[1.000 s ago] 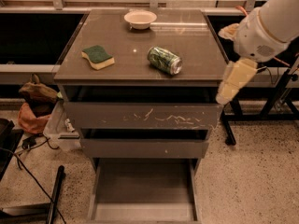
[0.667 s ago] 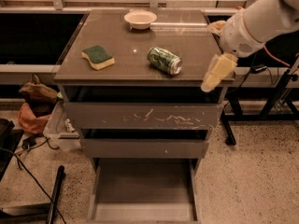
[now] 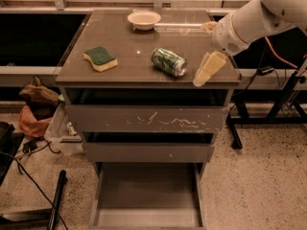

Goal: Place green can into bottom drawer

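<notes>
Green can (image 3: 169,61), one, lies sideways. One gripper (image 3: 205,72) just right of it; it is open and empty. One bottom drawer (image 3: 146,194) open below.

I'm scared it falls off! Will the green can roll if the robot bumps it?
Probably yes: the green can lies on its side on the smooth cabinet top, so a nudge could roll it. Its round, shiny body may be slippery to grab. The gripper is beside it, not touching, near the top's front corner.
</notes>
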Tool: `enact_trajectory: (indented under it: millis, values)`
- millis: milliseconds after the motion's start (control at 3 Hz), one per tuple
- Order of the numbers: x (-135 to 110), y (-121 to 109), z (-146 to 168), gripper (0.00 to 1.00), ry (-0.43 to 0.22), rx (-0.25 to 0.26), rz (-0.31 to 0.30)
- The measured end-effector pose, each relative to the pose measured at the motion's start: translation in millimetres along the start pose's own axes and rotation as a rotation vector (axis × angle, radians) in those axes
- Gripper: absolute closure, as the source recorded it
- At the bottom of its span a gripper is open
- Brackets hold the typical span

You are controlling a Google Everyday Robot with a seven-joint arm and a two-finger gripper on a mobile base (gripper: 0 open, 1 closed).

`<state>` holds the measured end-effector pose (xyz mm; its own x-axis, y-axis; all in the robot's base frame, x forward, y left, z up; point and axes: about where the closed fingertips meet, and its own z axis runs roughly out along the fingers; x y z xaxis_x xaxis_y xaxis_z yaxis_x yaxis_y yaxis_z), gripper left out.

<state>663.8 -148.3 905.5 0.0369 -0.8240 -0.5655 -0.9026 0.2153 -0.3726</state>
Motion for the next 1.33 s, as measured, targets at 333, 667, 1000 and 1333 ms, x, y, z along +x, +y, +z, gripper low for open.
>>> enact_trajectory:
  millis: [333,667,1000,1333]
  values:
    - [-7,-9,13,0.0,0.042,-0.003,-0.015]
    - [-18,-29,39,0.0,0.136,-0.018,-0.004]
    - [-21,-40,64,0.0,0.174,-0.056,0.017]
    - [-15,-40,83,0.0,0.184,-0.115,0.056]
